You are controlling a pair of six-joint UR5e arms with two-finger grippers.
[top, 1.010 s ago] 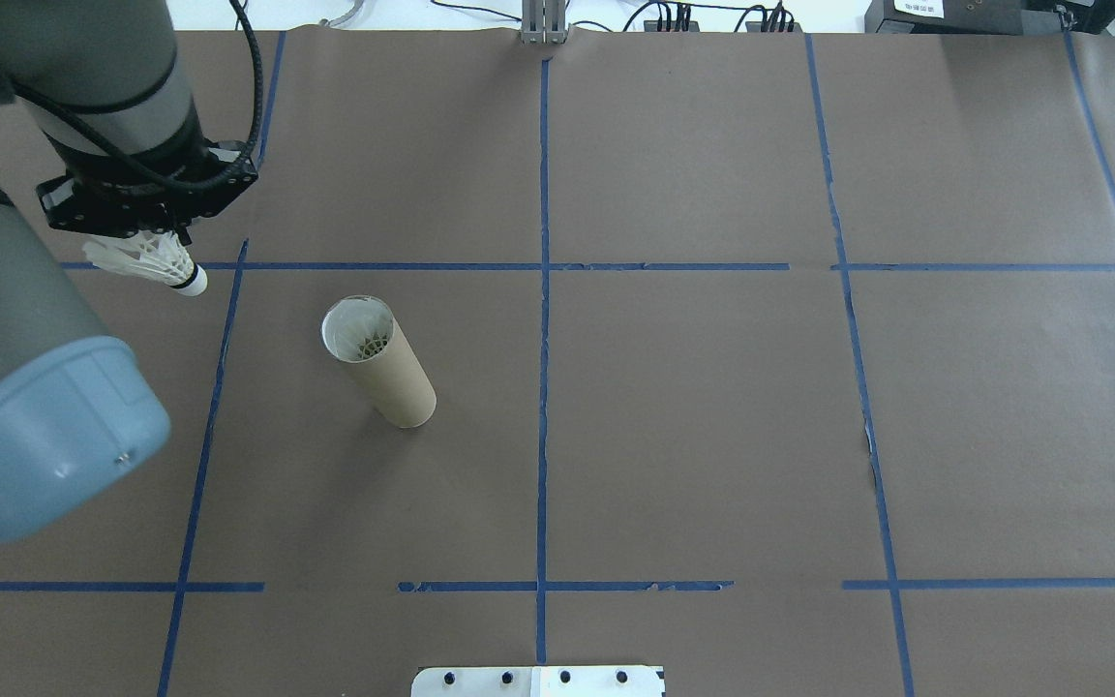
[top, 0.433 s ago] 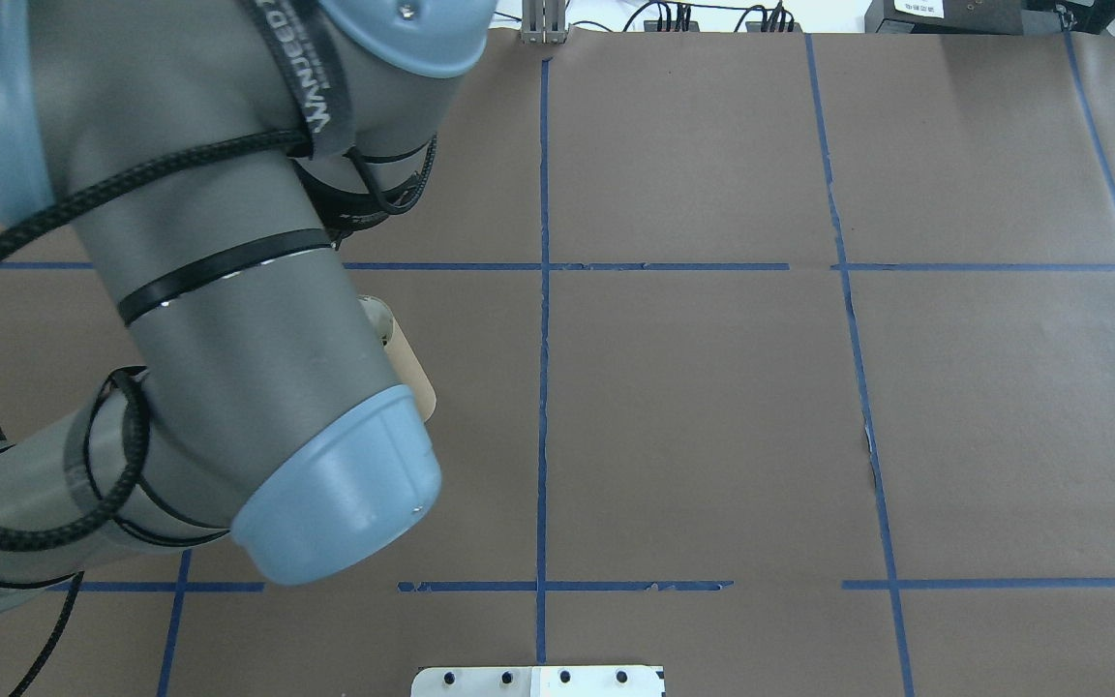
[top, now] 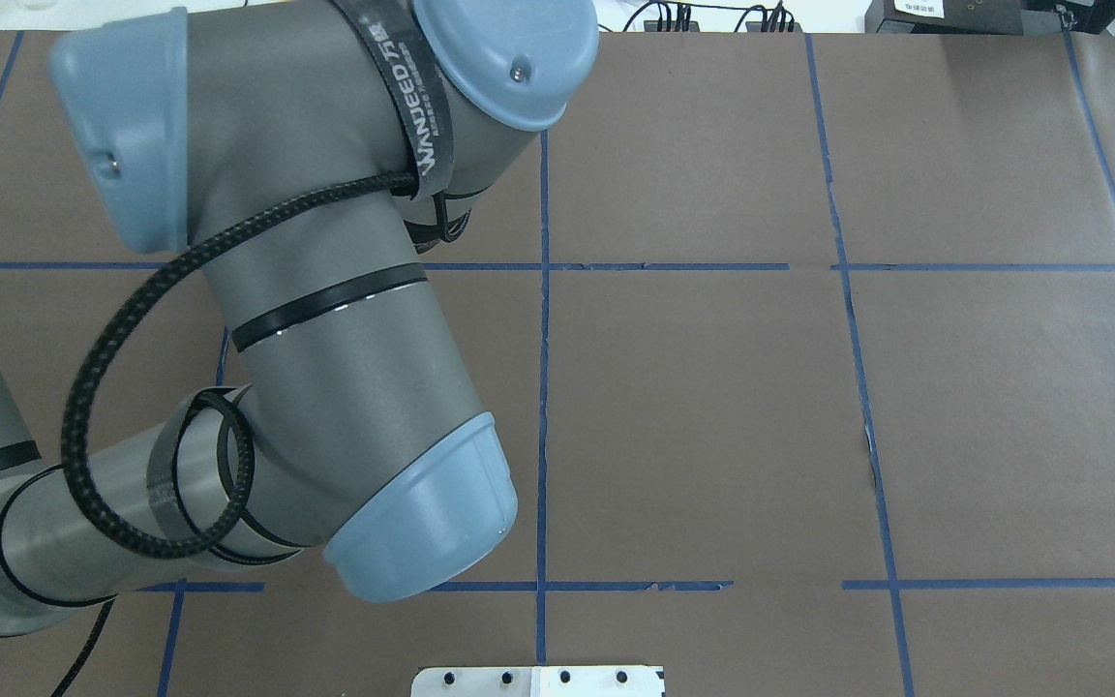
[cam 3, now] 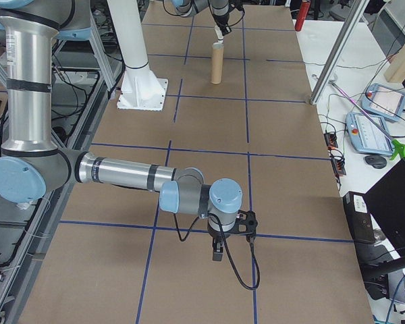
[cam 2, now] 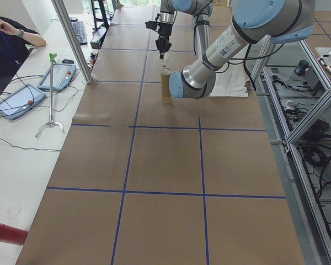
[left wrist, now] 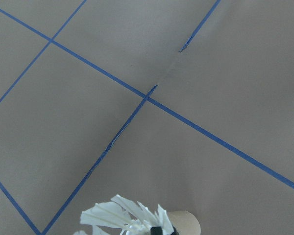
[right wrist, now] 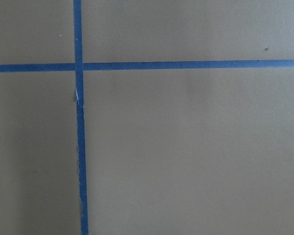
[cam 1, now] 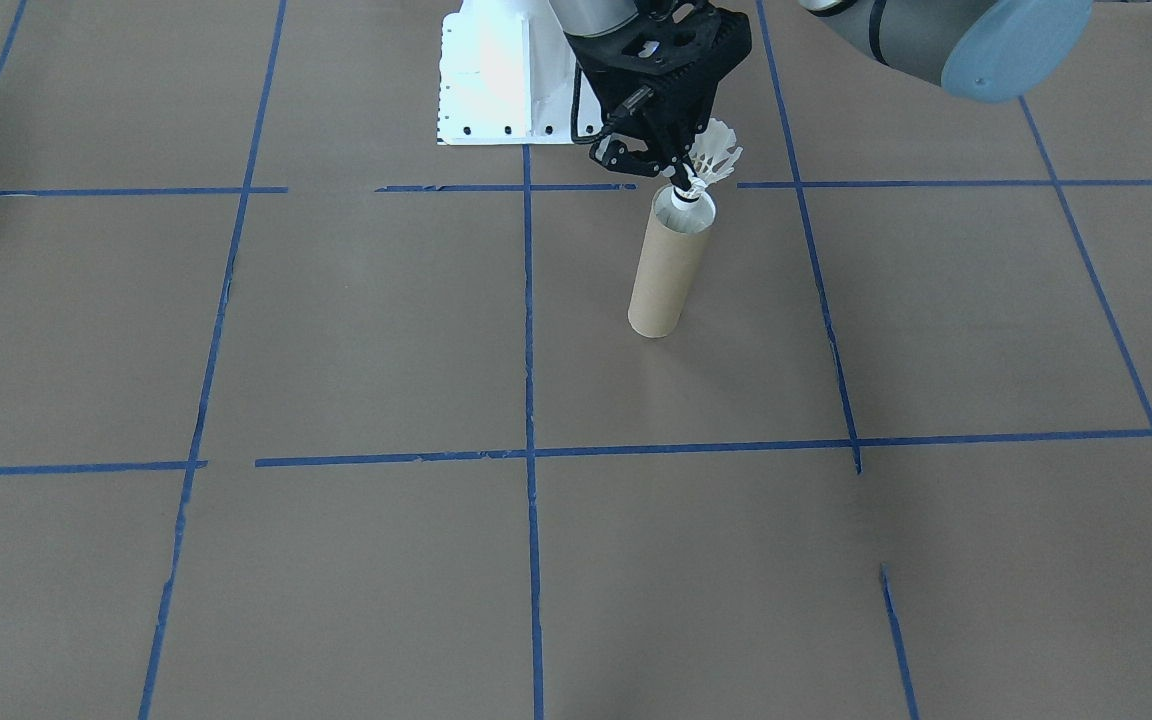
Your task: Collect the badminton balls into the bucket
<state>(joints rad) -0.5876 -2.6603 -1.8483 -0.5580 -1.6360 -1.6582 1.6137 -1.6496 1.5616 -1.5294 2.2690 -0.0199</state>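
Clamping shuttlecock (cam 1: 708, 160) | left end effector (cam 1: 678, 175) above bucket (cam 1: 669, 262) | right: cannot tell

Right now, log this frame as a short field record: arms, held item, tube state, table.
left gripper: shut on shuttlecock, cork tip down at the tube's mouth
tube: upright on the table, open top
right gripper: high over bare paper, far from the tube; open or shut cannot be told
table: brown paper with blue tape grid
loose shuttlecocks: none visible
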